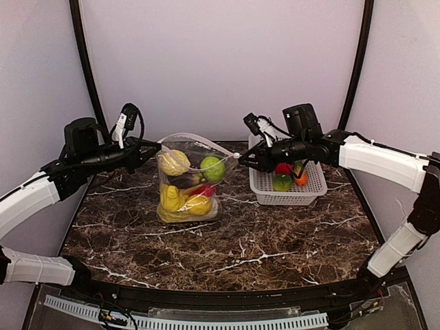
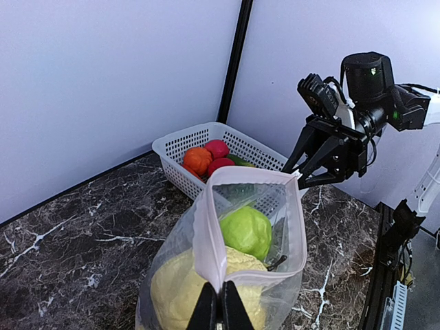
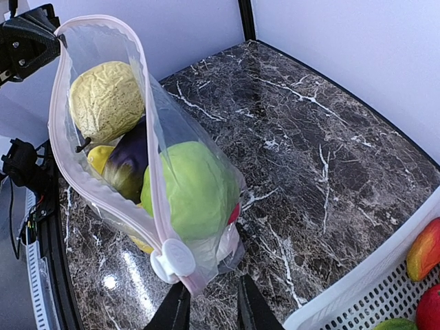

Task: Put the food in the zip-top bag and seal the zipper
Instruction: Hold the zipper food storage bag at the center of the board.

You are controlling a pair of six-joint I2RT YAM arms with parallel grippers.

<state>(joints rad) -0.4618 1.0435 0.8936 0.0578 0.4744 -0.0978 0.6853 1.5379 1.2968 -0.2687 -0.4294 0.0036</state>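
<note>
Right hand (image 3: 210,295): jaws narrow, at the slider (image 3: 173,260) end of the zipper (image 2: 204,234); grip unconfirmed. Seat squarely on the slider, keeping the strip taut against the left hand (image 2: 220,309), which pinches the far end. Right arm reaches level above the basket (image 1: 289,199). The zip-top bag (image 1: 194,146) stands on the surface (image 3: 309,137), food (image 3: 196,185) inside.

- White lattice basket (image 1: 309,194) sits upright on the right side, toward the back of the table
- Dark marble tabletop (image 1: 227,240), white veins running all across it
- Pale lilac walls (image 1: 227,62) close in behind
- Black curved poles (image 1: 86,69) rise at the back corners
- Slotted white strip (image 1: 206,322) lines the near edge
</note>
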